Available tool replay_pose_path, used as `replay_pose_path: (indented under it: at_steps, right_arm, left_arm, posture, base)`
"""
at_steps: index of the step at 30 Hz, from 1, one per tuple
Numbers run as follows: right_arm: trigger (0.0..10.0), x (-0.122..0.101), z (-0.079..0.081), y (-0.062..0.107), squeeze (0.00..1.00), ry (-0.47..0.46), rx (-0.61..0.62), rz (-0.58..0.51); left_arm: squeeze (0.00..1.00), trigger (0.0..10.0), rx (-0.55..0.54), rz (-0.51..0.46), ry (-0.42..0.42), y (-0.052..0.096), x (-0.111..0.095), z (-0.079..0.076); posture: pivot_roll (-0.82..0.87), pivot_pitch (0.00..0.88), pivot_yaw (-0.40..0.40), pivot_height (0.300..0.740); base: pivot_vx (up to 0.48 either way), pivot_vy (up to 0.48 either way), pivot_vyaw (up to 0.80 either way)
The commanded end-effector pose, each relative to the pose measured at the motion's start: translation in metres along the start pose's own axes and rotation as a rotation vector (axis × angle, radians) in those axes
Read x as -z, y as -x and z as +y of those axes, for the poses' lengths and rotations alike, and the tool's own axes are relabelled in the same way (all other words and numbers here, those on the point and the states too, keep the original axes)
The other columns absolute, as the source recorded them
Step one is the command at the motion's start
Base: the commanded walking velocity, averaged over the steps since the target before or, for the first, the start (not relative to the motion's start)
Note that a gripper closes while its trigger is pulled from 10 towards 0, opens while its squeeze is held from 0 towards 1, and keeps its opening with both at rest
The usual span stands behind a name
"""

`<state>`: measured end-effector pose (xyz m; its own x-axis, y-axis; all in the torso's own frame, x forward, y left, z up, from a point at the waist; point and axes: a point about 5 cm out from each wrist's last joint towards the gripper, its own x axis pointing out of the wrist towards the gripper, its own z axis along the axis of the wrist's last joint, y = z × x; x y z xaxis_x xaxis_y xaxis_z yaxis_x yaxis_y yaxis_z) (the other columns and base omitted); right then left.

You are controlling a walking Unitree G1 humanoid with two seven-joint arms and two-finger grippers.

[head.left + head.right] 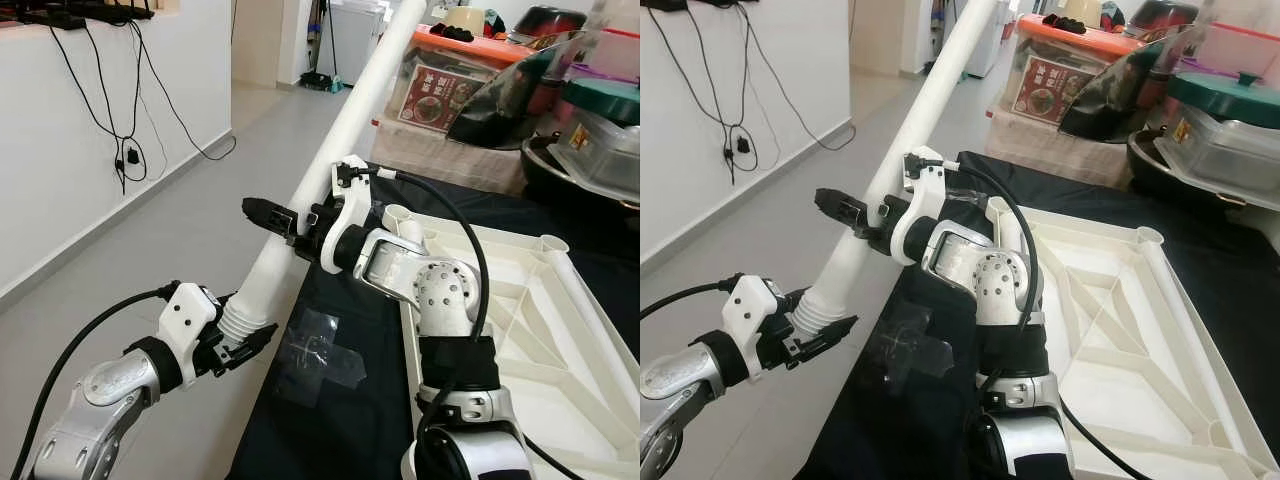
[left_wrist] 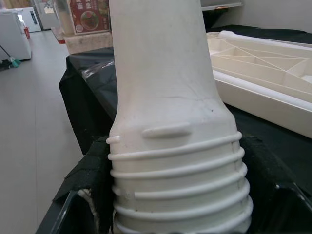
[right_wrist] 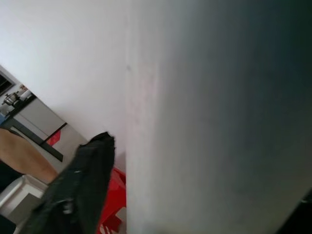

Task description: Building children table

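The upturned white table panel (image 1: 520, 330) lies on the black-draped tabletop (image 1: 940, 420), its corner sockets facing up. I hold the long table leg (image 1: 345, 140) slanting over the floor: stiff, light, slick plastic, I judge. My left tool (image 1: 240, 345) clamps its ribbed threaded end; my right tool (image 1: 290, 225) pinches mid-shaft. Storage boxes (image 1: 450, 85) crowd behind.
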<state>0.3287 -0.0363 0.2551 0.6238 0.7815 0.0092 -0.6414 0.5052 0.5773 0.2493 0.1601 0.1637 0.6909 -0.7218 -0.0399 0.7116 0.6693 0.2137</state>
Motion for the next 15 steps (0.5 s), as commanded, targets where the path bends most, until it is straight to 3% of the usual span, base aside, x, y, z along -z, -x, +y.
replay_pose_path:
  at_steps: [1,15]
  right_arm:
    - [0.0,0.002,-0.0004,-0.0015,0.0,0.005,0.017,-0.001]
    - [0.0,0.0027,-0.003,0.0001,0.0,-0.042,0.05,-0.065]
  left_arm:
    - [0.0,10.0,0.105,-0.045,-0.054,-0.0091,-0.0088,-0.0136]
    - [0.0,10.0,0.103,-0.047,-0.059,-0.0093,-0.0089,-0.012]
  posture:
    - [0.14,0.0,-0.159,0.74]
    - [0.14,0.0,-0.155,0.74]
  base:
    - [0.0,0.0,0.0]
    - [0.0,0.0,0.0]
